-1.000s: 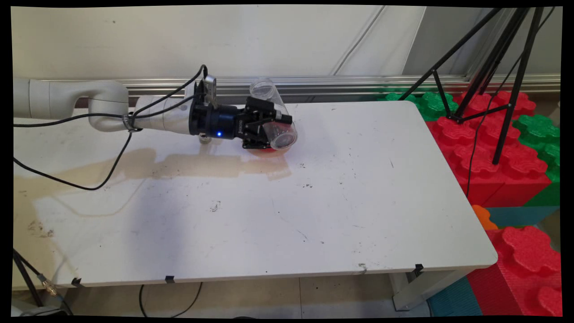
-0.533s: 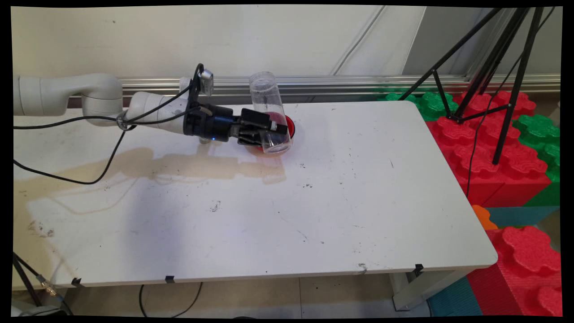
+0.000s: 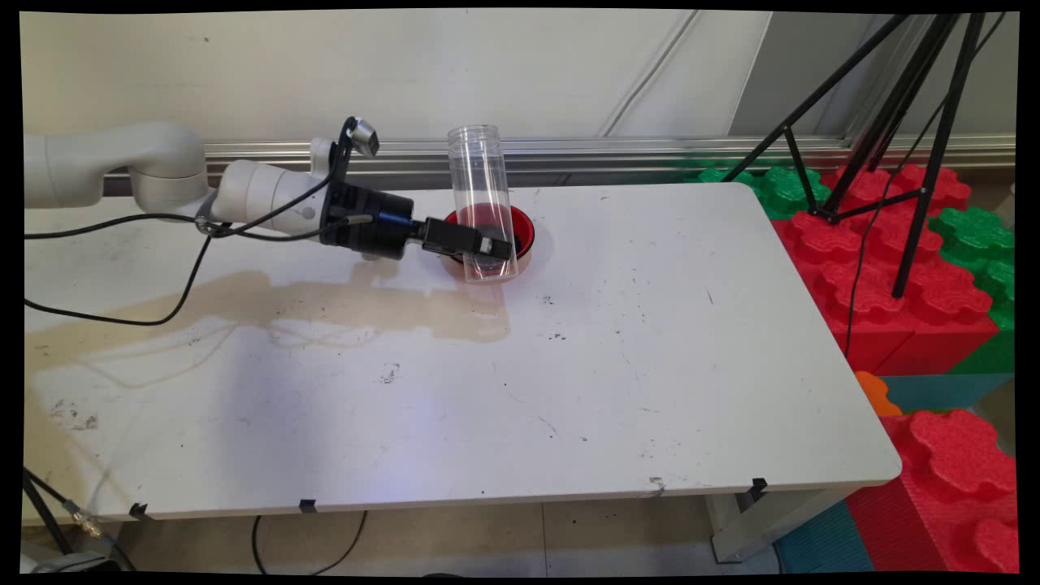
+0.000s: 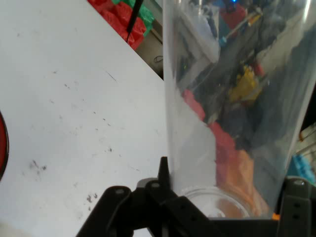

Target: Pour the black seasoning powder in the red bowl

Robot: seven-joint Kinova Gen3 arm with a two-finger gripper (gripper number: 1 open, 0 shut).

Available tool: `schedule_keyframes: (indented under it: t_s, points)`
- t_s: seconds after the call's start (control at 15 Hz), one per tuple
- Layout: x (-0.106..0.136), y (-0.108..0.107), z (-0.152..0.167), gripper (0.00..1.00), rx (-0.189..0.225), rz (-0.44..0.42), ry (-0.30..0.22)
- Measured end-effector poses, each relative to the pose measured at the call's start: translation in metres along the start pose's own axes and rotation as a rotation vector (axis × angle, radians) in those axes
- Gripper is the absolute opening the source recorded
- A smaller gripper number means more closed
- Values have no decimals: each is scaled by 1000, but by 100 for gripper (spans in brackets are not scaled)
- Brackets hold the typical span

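Near side of the surface (image 3: 487, 390) carries only scuffs and the arm's tan shadow. Mid-depth, toward the back edge: hand (image 3: 487, 246) reaches in level from the left and pinches the clear tube (image 3: 481, 195) low on its body, fingers on either side. Tube is near upright, open end up, base just over the red bowl (image 3: 520, 226). Behind: wall, with a tripod (image 3: 894, 122) off right.

Robot lab, tripod (image 3: 902, 122) (foam blocks (image 3: 894, 268))
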Motion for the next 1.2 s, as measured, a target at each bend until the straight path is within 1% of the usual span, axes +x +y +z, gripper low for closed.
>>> schedule_keyframes:
  t_s: [0.13, 0.4, 0.6, 0.8, 1.0, 1.2]
  points:
    - [-2, 4, -2, 0, 6, 76, -7]
    - [-8, 13, -8, 0, 21, 259, -22]
    - [-19, 18, -11, 0, 31, 395, -45]
    - [-32, 21, -11, 0, 39, 504, -71]
    - [-45, 21, -9, 0, 43, 580, -92]
    - [-58, 19, -6, 0, 46, 637, -114]
